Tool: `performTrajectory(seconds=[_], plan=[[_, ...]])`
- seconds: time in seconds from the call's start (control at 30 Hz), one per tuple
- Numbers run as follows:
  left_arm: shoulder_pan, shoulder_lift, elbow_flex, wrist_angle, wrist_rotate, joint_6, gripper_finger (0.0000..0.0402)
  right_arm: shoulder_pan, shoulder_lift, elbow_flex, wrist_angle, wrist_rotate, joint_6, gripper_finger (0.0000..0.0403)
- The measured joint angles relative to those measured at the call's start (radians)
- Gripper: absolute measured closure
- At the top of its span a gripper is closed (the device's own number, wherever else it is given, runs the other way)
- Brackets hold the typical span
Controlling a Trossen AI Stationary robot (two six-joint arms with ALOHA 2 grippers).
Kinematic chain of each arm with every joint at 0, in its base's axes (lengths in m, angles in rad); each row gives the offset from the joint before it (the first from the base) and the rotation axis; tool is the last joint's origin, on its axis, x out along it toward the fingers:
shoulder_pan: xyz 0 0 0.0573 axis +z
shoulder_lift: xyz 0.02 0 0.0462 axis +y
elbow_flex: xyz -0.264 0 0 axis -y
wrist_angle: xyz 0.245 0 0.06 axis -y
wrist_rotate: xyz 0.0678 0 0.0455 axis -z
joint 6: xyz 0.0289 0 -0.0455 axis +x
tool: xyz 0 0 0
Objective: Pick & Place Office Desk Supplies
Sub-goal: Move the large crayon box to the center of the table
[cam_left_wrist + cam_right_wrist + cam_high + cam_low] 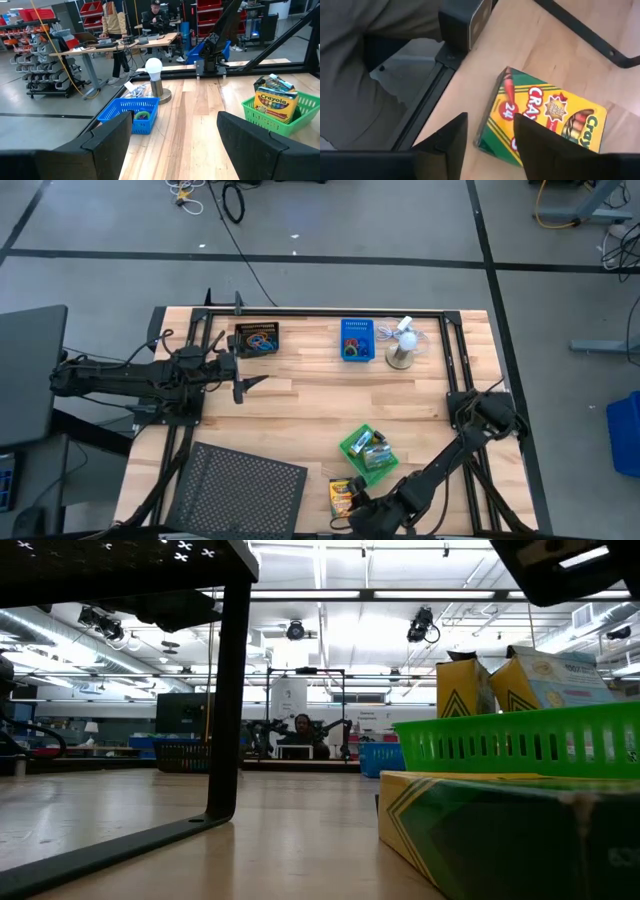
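Observation:
A yellow-green crayon box [545, 125] lies flat on the table near its front edge [343, 497]. My right gripper [490, 145] slants down over the box's near end. It is open, with one finger beside the box and the other in front of it. Just beyond stands a green bin [367, 452] with small boxes leaning in it [540, 680]. A blue bin [356, 338] and a black bin [257, 338] at the far edge hold coloured rubber bands. My left gripper [240, 385] waits open and level above the table's left side. My right gripper's fingers straddle the near corner of the crayon box [487, 137], slanting down from the table's near right. One finger [555, 150] hides part of the box. I cannot tell whether either finger touches it. The box lies flat on the table.
A white bulb lamp [402, 345] stands right of the blue bin. A large black mesh tray [240, 485] sits at the near left on raised legs [225, 690]. A black frame rail runs along the table's edges [580, 35]. Bare wood lies mid-table.

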Motion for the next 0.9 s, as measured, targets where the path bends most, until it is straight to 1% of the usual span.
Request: performTrajectory(seconds=[0.07,0.17,0.23,0.27,0.3,0.43,0.57,0.9], plan=[[0.0,0.0,0.0,0.001,0.0,-0.001,0.0099,0.007,0.005,0.012,-0.007,0.012,-0.005,0.0261],[0.0,0.0,0.0,0.001,0.0,-0.003,0.0099,0.021,0.005,0.039,-0.014,0.042,-0.018,0.0319],[0.0,0.0,0.0,0.001,0.0,-0.005,0.0099,0.034,0.005,0.067,-0.042,0.038,-0.025,0.0366],[0.0,0.0,0.0,0.002,0.0,-0.006,0.0099,0.036,0.004,0.075,-0.045,0.027,-0.026,0.0384],[0.0,0.0,0.0,0.002,0.0,-0.007,0.0099,0.039,0.003,0.076,-0.042,0.012,-0.023,0.0393],[0.0,0.0,0.0,0.004,0.0,-0.011,0.0099,0.036,0.008,0.074,-0.028,-0.034,0.026,0.0398],[0.0,0.0,0.0,0.009,0.0,-0.018,0.0099,0.027,0.041,0.074,0.016,-0.069,0.03,0.04],[0.0,0.0,0.0,0.034,0.0,-0.017,0.0099,-0.01,0.101,0.074,-0.004,-0.08,0.056,0.0401]])
